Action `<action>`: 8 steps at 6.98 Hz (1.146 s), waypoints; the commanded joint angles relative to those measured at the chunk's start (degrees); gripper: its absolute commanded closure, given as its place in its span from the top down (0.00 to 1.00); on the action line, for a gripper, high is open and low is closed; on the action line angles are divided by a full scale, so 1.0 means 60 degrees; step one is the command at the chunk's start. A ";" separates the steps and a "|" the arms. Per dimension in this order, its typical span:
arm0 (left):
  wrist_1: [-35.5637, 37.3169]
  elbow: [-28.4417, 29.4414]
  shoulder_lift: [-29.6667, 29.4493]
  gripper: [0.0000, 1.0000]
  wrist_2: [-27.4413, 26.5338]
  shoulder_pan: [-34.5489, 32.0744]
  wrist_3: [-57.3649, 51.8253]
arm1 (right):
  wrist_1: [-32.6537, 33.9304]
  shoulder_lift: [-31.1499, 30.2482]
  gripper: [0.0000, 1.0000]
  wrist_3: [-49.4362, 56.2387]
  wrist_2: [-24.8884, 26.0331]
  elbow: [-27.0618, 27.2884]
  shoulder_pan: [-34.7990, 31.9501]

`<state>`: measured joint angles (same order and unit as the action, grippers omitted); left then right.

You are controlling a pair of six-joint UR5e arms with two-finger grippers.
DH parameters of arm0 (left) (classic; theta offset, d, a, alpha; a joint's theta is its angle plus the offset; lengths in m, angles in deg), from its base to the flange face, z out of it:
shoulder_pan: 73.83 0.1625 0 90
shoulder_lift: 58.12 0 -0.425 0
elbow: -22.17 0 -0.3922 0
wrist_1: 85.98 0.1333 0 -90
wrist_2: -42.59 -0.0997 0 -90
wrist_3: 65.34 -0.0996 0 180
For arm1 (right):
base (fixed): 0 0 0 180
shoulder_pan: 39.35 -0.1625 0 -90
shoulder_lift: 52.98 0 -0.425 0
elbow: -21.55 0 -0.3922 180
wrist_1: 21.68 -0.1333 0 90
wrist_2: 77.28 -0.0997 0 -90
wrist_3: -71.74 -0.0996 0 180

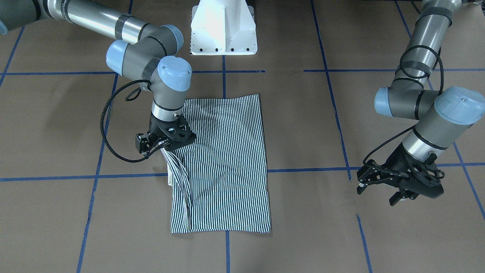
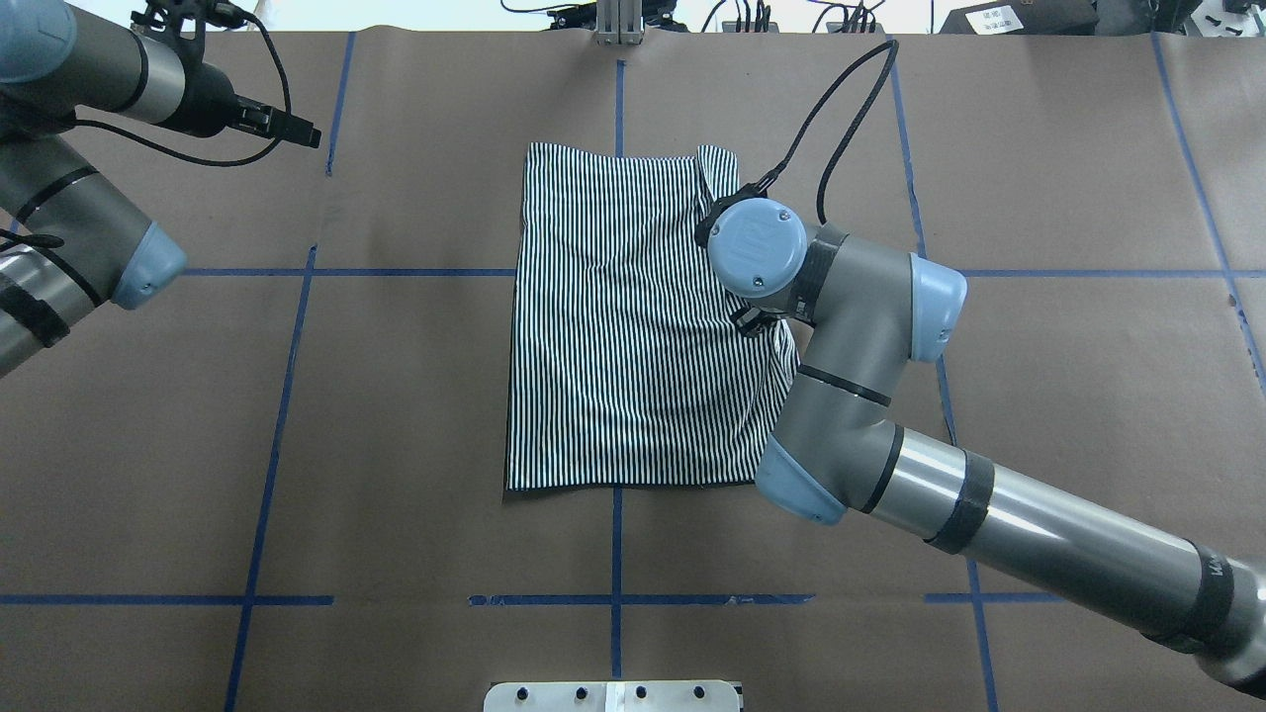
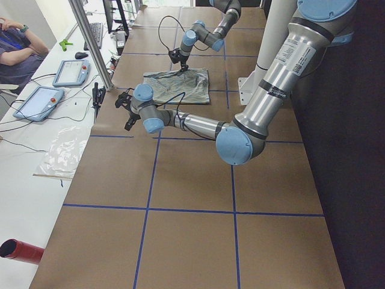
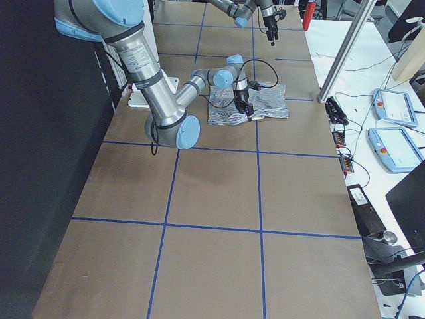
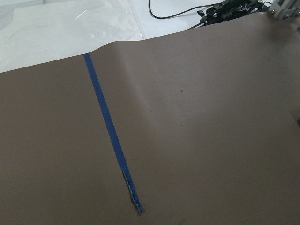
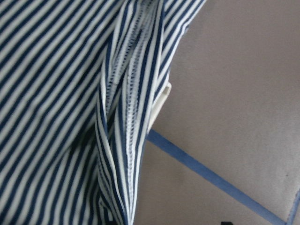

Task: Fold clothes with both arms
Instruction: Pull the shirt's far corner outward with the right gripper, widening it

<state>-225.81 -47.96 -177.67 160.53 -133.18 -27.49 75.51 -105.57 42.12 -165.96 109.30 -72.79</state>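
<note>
The shirt (image 1: 227, 163) lies mid-table, seemingly folded to a narrow rectangle, with the right gripper (image 1: 157, 146) pinching its raised side edge and the left gripper (image 1: 377, 192) spread empty well aside; crosswise folds look left.

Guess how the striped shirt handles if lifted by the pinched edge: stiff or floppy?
Probably floppy: the shirt tents in loose pleats up to the right arm's fingers while the rest lies flat. Likely light, since the thin cloth bunches easily in the wrist view. A one-corner lift may drag the fold open.
</note>
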 commanded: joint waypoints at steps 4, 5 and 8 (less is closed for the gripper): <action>0.0000 -0.0117 0.0002 1.00 -0.0015 0.0019 0.0034 | -0.0040 -0.1578 0.88 0.0264 -0.0481 0.1575 -0.0533; 0.0000 -0.0248 0.0002 1.00 -0.0015 0.0019 0.0048 | -0.0200 -0.1432 0.93 -0.0549 -0.0658 0.1560 -0.0592; 0.0015 -0.0381 -0.0085 1.00 -0.0058 0.0019 0.0048 | -0.1872 -0.0966 0.99 -0.2196 -0.1493 0.1080 -0.1031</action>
<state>-225.76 -50.02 -178.00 160.29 -133.09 -27.20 66.20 -113.55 32.01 -173.34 117.59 -77.86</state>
